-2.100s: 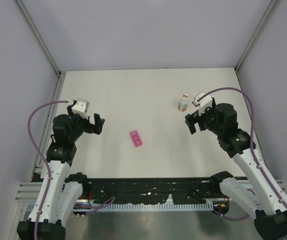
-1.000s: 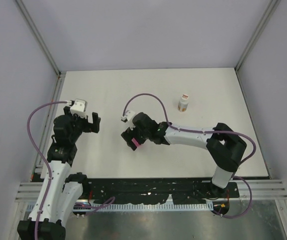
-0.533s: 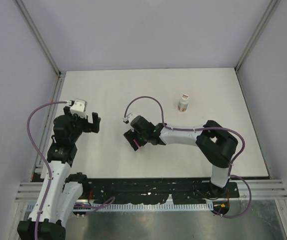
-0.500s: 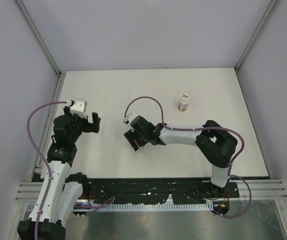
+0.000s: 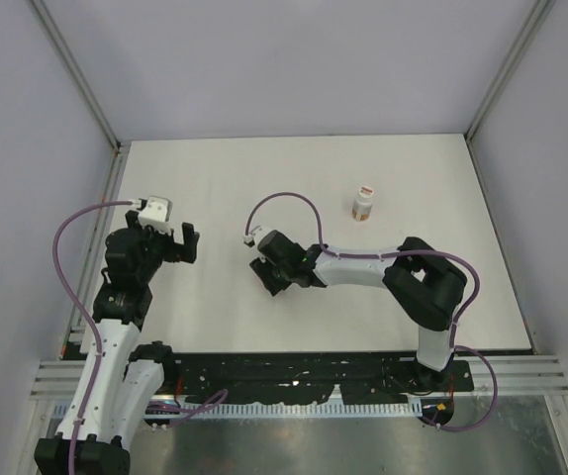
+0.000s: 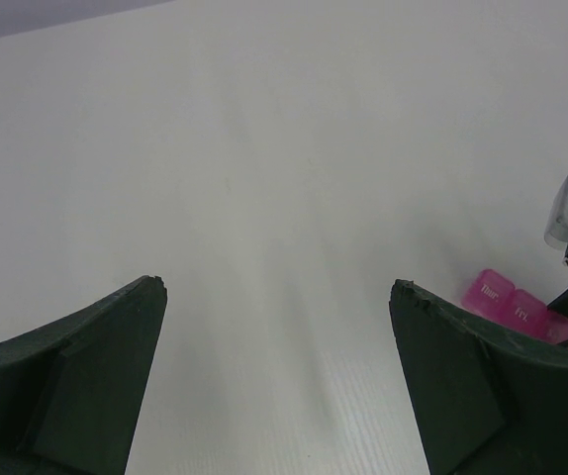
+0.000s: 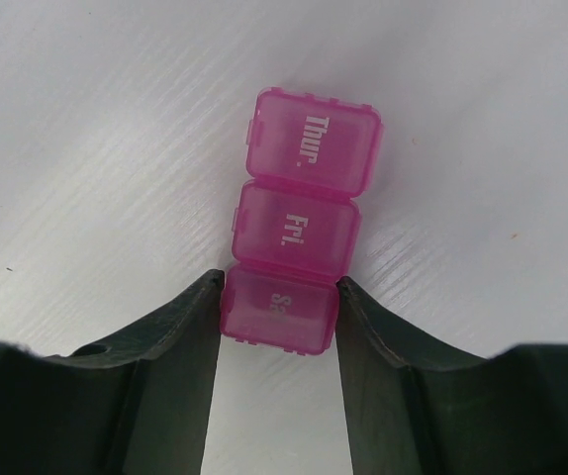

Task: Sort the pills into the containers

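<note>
**Clerk:** Entry one. Hazards on record?

**Arm:** Three, all my own judgement. My right claw (image 7: 281, 297) had hold of the pill box (image 7: 299, 218) by its end compartment only, so on a lift the free length might have swung or twisted out. The plastic looked smooth, so a light squeeze could have let it slip. A hard squeeze across that cell could have sprung its lid.

**Clerk:** Entry two. Claw states?

**Arm:** Right claw: closed to the width of one compartment, a finger pressed against each side of the cell marked "Sa". Left claw (image 6: 276, 297): spread wide, holding nothing.

**Clerk:** Entry three. Description of the box?

**Arm:** Bright translucent pink, a strip of three joined square cells. White lettering read "Thur.", "Fri." and a partly hidden "Sa". All three lids were down, and no pills showed.

**Clerk:** Entry four. Locations, from the white bottle (image 5: 362, 204)?

**Arm:** The box lay flat on the table (image 5: 264, 178), well apart from the bottle, to its left and nearer my bases. From overhead my right claw (image 5: 267, 275) covered it. The left claw (image 5: 187, 242) hung farther left again, well beyond the box.
</note>
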Tool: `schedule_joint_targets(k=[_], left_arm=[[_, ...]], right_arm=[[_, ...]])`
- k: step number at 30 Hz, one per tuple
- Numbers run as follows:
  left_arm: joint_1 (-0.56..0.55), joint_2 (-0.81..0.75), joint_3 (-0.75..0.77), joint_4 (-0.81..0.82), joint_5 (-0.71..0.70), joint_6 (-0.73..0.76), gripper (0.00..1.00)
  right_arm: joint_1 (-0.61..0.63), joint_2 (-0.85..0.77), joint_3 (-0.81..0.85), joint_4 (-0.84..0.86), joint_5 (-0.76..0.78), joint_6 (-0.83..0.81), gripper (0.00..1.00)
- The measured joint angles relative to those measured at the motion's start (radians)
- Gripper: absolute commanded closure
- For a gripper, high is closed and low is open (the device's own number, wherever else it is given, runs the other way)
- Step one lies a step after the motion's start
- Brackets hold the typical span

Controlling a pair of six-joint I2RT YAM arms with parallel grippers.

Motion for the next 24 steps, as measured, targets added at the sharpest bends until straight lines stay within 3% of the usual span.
schedule_joint_targets(k=[7,18,24], left_arm=[[0.000,-0.006,0.005,-0.016,0.092,0.043,0.01],[-0.009,0.084,0.183,-0.230,0.542,0.267,0.01],[-0.139,0.116,0.238,-0.287,0.707,0.306,0.01]], right_arm=[[-0.014,-0.034,0.002,-0.050,-0.034,-0.103,0.71],[-0.185,-0.352,0.074,-0.277,-0.403,-0.394,0.72],[-0.182,-0.408,0.109,-0.430,-0.576,-0.536,0.74]])
